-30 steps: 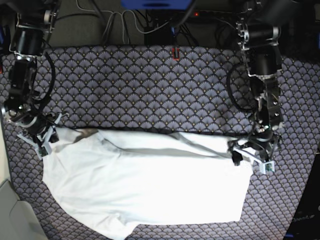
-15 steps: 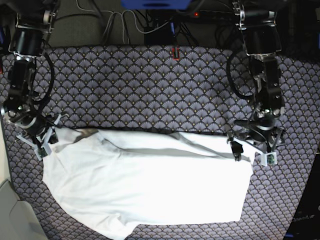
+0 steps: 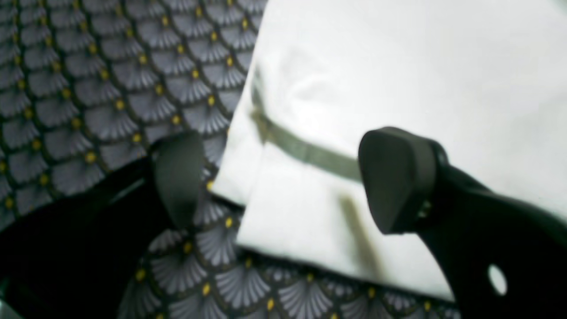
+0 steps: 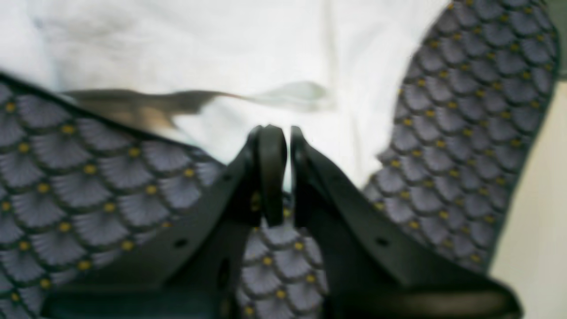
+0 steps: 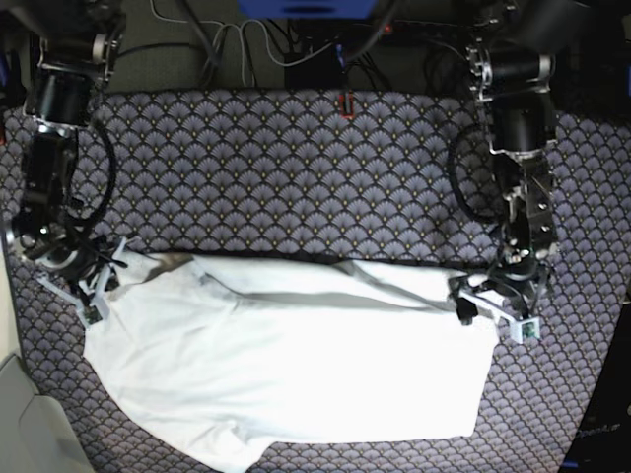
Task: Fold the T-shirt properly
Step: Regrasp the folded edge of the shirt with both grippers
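Work surface: a table covered by a grey-violet cloth [image 5: 296, 168] printed with a fan-scale pattern and small yellow dots; dark cables [image 5: 246, 44] are seen along the far edge, beyond the cloth. Item one: the T-shirt [image 5: 296, 365], plain white and wrinkled, is laid across the near half of the cloth, spread wide from side to side, with a folded ridge running along its far edge and its lower hem trailing toward the near edge. Item two: the left gripper [image 5: 496, 313], on the right of the base view, is held over the shirt's far corner on that side; its fingers [image 3: 396, 177] are spread wide, one over the white fabric and the other over the bare cloth, with the folded corner lying between them and nothing clasped. Item three: the right gripper [image 5: 97, 288], on the left of the base view, is set at the opposite corner, its fingers [image 4: 271, 173] drawn nearly together and hovering empty above the shirt's edge.
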Tool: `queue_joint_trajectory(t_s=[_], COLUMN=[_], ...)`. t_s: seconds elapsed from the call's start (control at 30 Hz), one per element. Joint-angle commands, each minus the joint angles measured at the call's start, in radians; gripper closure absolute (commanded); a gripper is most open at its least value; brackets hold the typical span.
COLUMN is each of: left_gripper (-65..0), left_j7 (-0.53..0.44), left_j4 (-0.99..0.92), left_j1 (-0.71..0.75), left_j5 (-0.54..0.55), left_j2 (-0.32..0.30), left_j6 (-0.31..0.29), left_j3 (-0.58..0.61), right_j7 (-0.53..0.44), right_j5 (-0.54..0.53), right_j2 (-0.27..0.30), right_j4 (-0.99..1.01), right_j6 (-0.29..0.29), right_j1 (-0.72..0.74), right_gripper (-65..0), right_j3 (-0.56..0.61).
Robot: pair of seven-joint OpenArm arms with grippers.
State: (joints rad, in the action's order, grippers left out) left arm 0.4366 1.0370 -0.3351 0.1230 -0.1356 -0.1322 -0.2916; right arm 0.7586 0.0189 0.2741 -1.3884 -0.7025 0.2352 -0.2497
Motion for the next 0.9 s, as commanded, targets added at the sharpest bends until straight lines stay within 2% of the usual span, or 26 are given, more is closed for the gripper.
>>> queue_joint_trajectory(t_s=[0.0,0.07,0.17,0.33,0.5,0.53,0.7,0.87], left_gripper=[-56.6,-55.7,-48.0,-27.5,-3.0,0.0,-3.8,-4.6], left_j7=[-0.035,-0.035,-0.035,-0.035,-0.034,-0.034,-0.031,-0.029], left_j4=[0.022,0.025,0.030,0.030,0.029,0.029,0.029,0.025], left_j1=[-0.040,-0.035,-0.015,-0.015,-0.014,-0.014,-0.012,-0.019], left_j5=[0.007,0.007,0.007,-0.001,-0.003,-0.003,-0.003,-0.003], left_j2=[-0.009,-0.008,0.003,-0.005,0.003,0.003,-0.003,-0.005], left_j6=[-0.008,-0.008,-0.008,-0.007,0.001,0.001,0.001,0.003], left_j3=[0.001,0.001,0.042,0.142,0.147,0.147,0.145,0.145], right_j7=[-0.021,-0.021,-0.021,-0.015,-0.020,-0.020,-0.021,-0.021], right_j5=[-0.012,-0.012,-0.012,-0.012,-0.012,-0.012,-0.012,-0.012], right_j2=[0.011,0.006,0.003,0.001,0.001,0.001,0.000,0.000], right_j4=[-0.018,-0.019,-0.029,-0.084,-0.098,-0.096,-0.095,-0.095], right_j6=[0.004,0.004,0.004,0.004,0.004,0.004,0.004,0.004], right_j1=[0.020,0.020,0.020,0.019,0.019,0.019,0.019,0.023], right_gripper=[-2.7,-2.7,-2.7,-2.7,-2.7,-2.7,-2.7,-2.7], right_j3=[0.003,0.039,0.109,0.157,0.226,0.232,0.240,0.238])
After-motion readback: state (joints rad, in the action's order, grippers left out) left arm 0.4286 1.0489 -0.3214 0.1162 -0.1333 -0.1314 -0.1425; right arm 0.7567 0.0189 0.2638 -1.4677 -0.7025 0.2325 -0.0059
